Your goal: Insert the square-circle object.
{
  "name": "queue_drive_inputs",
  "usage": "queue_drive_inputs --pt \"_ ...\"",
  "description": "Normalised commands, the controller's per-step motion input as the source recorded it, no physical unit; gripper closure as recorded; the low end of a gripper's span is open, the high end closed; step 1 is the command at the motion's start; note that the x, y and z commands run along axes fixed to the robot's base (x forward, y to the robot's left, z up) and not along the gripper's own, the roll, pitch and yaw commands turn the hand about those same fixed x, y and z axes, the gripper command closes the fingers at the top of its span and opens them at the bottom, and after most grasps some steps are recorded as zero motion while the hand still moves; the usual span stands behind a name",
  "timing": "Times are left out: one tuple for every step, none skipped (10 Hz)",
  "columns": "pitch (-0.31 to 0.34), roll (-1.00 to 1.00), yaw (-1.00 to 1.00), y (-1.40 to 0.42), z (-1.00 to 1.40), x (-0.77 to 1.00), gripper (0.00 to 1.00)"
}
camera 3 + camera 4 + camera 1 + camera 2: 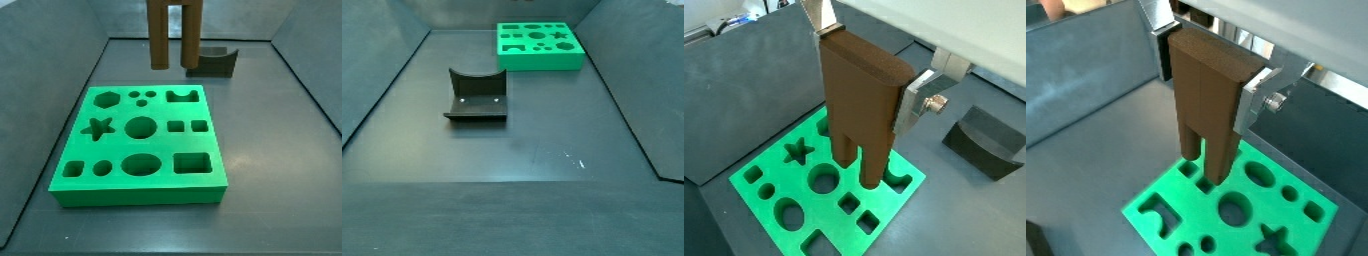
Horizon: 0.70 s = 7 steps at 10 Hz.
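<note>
Nearest in a side view lies bare dark bench, and a little way beyond it sits an empty holder, a dark grey block with a curved notch in its top, resting on the floor by itself, well apart from everything else; the metal fingers hold the square-circle object, so the task's first step, picking it up, is already done. Farther back the green board lies flat on the bench, its shaped holes facing up so that a piece can be dropped in from above; among them a side view shows a star, circles, squares and a half-round cut. From the opposite side view the order flips: the board is close and the block stands behind its far edge, near the back wall. The gripper hangs above the board's far edge, the held object's two brown prongs pointing straight down with an empty gap between them; both wrist views show the metal fingers holding the brown piece, its tips just over the board's holes. In a wrist view the block is seen off to the side of the prongs, clear of the board. My judgement is that the gripper must line the prongs up with their matching holes before any insertion can be tried
</note>
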Motion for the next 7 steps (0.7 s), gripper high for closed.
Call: queue_drive_inputs --pt "-0.054 0.29 0.22 -0.83 -0.81 -0.54 1.00" --pt "-0.050 0.29 0.23 -0.81 -0.81 -0.55 1.00" --pt "-0.026 0.29 0.23 -0.77 -0.81 -0.60 1.00" --pt "-0.010 0.25 0.18 -0.79 -0.80 -0.59 1.00" --pt "0.003 0.06 0.00 -0.49 -0.62 -0.21 1.00" --pt "0.031 0.01 -0.06 -0.37 -0.53 -0.13 1.00" --pt "0.033 0.00 -0.09 -0.40 -0.43 -0.12 1.00"
